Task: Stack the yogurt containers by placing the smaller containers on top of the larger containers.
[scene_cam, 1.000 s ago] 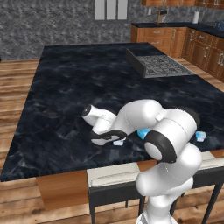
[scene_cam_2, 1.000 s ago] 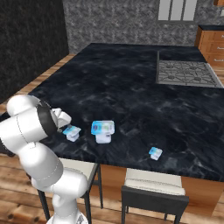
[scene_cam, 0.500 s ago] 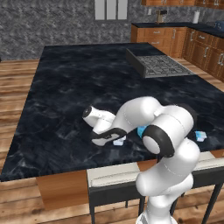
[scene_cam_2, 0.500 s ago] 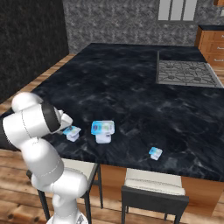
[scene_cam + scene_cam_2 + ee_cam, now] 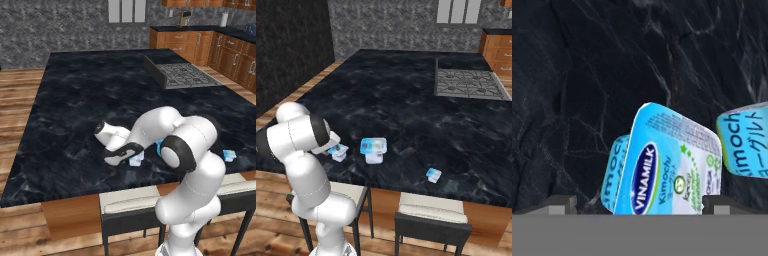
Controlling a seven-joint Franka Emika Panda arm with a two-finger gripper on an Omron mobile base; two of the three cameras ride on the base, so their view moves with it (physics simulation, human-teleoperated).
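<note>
Three yogurt containers sit on the black marbled worktop (image 5: 406, 100), near its front edge: two small cups and one large tub. The large tub (image 5: 373, 150), white with a light-blue and white lid, stands upright roughly in the middle of the row. One small cup (image 5: 337, 151) stands just beside it toward the arm, apart from the tub with a strip of dark worktop between them. The other small cup (image 5: 433, 175) sits well apart on the tub's far side, close to the front edge; in the left base view it (image 5: 229, 155) shows past the arm's elbow. Nothing is stacked: both small cups rest on the worktop itself, and the tub's lid is bare. The gripper (image 5: 639, 205) is low over the nearer small cup, whose blue Vinamilk lid (image 5: 669, 172) lies mostly between the two dark fingers (image 5: 559, 204) in the hand view. The fingers stand wide apart, with a clear gap between the cup and the left finger only, and grip nothing. The edge of the tub (image 5: 744, 145) shows at the right of the hand view. In the left base view the hand hangs over that same cup (image 5: 135, 159). One inset cooktop (image 5: 468, 84) lies at the far end of the worktop, and two stools (image 5: 431, 220) stand beneath its front edge.
</note>
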